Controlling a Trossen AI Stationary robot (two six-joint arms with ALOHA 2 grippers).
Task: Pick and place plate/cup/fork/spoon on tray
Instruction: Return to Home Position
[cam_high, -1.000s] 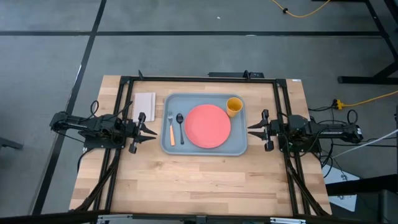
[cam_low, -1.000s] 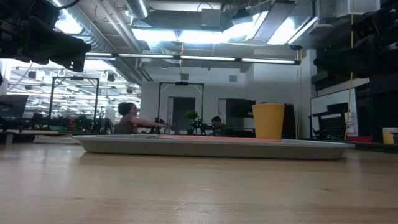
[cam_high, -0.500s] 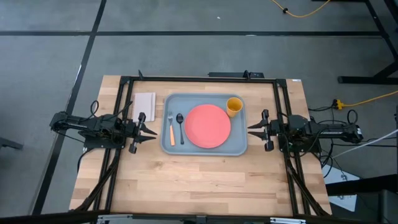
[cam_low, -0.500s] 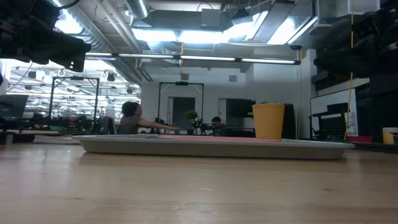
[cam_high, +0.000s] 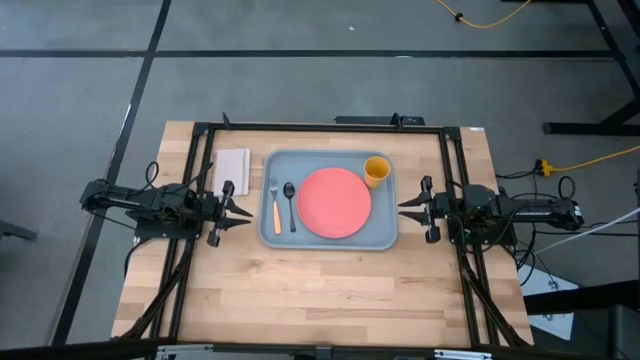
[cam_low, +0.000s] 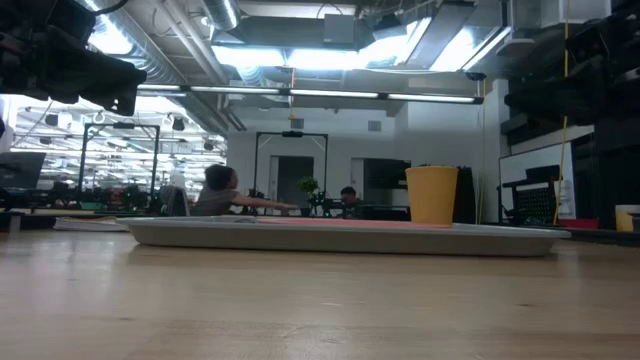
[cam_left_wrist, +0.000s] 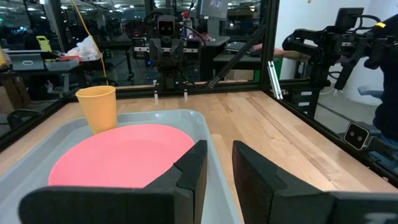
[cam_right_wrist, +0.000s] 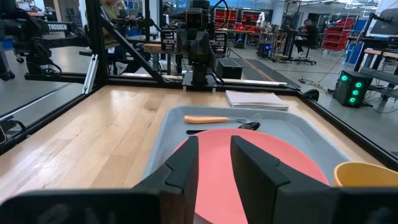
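The grey-blue tray (cam_high: 385, 232) lies in the middle of the table. On it the coral plate (cam_high: 334, 202) lies flat, and the yellow cup (cam_high: 376, 171) stands upright at the tray's far right corner. The orange-handled fork (cam_high: 276, 210) and the dark spoon (cam_high: 290, 203) lie side by side to the plate's left. My left gripper (cam_high: 243, 213) hovers part open and empty just off the tray's left rim. My right gripper (cam_high: 405, 208) hovers open and empty just off the tray's right rim. The wrist views show the plate (cam_left_wrist: 124, 155) (cam_right_wrist: 261, 162) beyond each gripper's fingers.
A small pale napkin-like pad (cam_high: 232, 165) lies at the far left of the table, beside the tray. A dark frame (cam_high: 320, 127) runs along the table's far edge and sides. Bare wood (cam_high: 320, 290) stretches from the tray to the near edge. A person shows in the room far behind (cam_low: 215, 192).
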